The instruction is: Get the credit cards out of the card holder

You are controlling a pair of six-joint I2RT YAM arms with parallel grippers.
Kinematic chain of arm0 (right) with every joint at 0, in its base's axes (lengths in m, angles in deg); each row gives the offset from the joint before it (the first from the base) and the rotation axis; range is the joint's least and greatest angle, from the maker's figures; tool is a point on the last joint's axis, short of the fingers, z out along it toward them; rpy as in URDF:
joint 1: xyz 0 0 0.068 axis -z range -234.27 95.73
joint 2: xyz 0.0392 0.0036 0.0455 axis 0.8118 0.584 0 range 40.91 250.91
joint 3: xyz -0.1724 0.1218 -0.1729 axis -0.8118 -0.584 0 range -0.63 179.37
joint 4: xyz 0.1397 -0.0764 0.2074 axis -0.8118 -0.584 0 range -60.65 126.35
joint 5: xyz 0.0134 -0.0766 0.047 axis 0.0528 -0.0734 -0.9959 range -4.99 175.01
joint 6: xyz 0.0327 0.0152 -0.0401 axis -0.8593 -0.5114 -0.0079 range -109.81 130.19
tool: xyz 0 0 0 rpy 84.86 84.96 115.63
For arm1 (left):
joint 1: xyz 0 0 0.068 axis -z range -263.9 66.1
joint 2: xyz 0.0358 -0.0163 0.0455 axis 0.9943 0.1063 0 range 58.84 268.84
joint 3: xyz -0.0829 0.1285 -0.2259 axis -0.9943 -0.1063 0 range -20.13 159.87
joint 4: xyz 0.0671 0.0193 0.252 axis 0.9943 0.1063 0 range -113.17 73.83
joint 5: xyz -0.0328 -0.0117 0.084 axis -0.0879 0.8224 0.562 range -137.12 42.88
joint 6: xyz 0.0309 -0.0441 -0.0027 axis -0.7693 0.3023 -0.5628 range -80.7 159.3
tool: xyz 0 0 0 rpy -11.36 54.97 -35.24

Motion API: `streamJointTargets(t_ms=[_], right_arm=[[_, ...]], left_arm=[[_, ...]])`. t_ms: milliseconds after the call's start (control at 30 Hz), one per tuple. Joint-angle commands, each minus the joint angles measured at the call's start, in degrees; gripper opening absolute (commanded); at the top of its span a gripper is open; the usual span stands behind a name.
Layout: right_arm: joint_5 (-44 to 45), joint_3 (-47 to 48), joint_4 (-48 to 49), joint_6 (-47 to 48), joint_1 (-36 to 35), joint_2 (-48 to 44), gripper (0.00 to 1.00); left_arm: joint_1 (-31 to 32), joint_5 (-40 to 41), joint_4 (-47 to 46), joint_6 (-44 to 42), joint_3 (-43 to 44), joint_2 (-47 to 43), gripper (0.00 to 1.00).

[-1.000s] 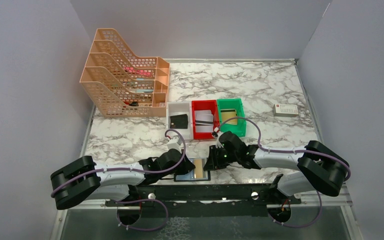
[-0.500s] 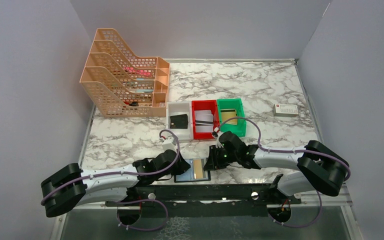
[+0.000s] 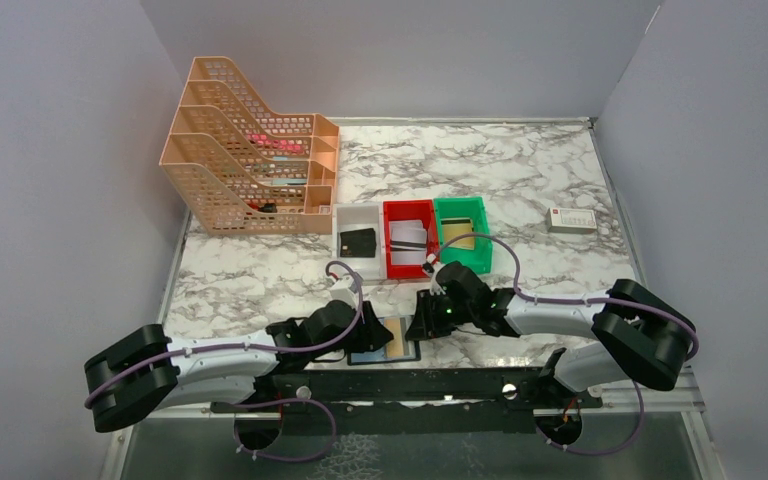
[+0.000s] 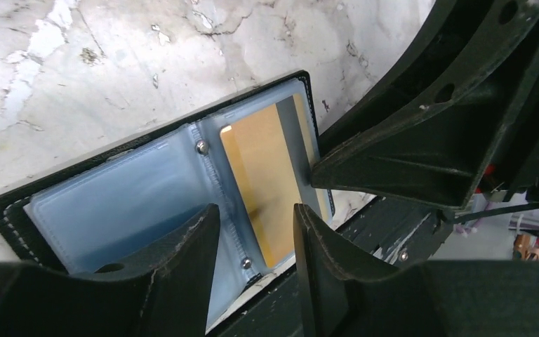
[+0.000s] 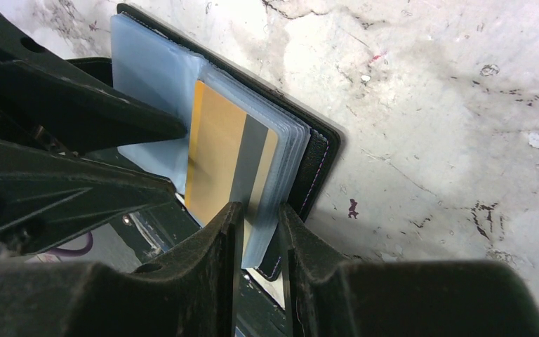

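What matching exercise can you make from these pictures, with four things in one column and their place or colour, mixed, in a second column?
Column 1
1. card holder
2. credit card
3. file rack
4. small white box

Column 2
A. peach-coloured, far left of the table
B. black, lying open at the near edge
C. alone near the right edge
D. gold, inside a clear sleeve

Pairs: 1-B, 2-D, 3-A, 4-C

Marble table (image 3: 520,170), plain grey walls (image 3: 50,150)
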Motion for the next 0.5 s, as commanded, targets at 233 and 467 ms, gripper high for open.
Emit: streamJointTargets(t_ms=[233, 467], right_arm=[[2.9, -0.2, -2.6, 0.2, -0.2, 0.2, 0.31], [2.6, -0.2, -2.4, 0.2, -0.2, 0.1, 0.31]], left_arm=[[0.2, -3.7, -1.9, 1.2, 1.3, 6.3, 0.33], [0.2, -4.6, -5.0, 1.6, 0.8, 6.7, 0.19]])
